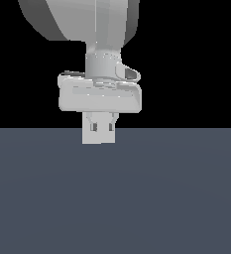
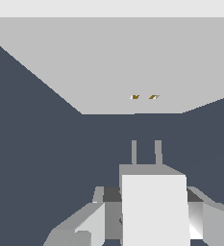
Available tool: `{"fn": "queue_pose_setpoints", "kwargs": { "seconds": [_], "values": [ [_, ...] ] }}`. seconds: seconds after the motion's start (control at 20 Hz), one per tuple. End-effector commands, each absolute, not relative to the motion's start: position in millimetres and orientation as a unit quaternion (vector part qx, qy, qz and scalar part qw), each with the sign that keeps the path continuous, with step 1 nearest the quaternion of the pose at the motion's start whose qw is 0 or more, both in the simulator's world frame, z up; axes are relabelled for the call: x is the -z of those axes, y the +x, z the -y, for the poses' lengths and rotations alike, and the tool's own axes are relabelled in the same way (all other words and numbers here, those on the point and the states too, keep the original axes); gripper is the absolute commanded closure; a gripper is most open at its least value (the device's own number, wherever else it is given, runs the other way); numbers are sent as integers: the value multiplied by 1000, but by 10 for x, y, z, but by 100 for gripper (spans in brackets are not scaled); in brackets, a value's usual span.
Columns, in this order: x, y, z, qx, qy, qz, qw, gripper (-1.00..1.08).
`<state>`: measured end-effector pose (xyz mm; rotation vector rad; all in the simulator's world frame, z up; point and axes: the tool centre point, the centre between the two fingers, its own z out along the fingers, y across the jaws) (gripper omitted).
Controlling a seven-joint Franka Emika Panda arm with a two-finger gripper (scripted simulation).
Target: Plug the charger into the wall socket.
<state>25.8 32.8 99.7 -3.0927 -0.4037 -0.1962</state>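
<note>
In the wrist view my gripper (image 2: 152,218) is shut on the charger (image 2: 154,206), a white block held between the two grey fingers (image 2: 84,223). Two thin prongs (image 2: 134,151) stick out of its front. They point at the wall socket (image 2: 123,62), a flat white plate with two orange dots (image 2: 143,97). The prongs roughly line up with the dots, and a gap of dark floor shows between prong tips and plate. In the exterior view the gripper (image 1: 102,130) hangs just above the floor, with a white square face (image 1: 99,138) at its fingertips. I cannot tell whether that face is charger or plate.
A flat dark grey-blue floor (image 1: 112,198) fills the lower half of the exterior view, under a black background. The arm's large grey link (image 1: 77,17) hangs above the hand. Nothing else stands on the floor.
</note>
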Motion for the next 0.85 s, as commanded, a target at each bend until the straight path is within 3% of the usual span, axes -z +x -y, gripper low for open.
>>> {"fn": "queue_pose_setpoints", "kwargs": {
  "seconds": [0.0, 0.8],
  "values": [
    [-999, 318, -345, 63, -990, 129, 8, 108],
    [-1000, 667, -439, 63, -990, 130, 8, 108]
  ]
}}
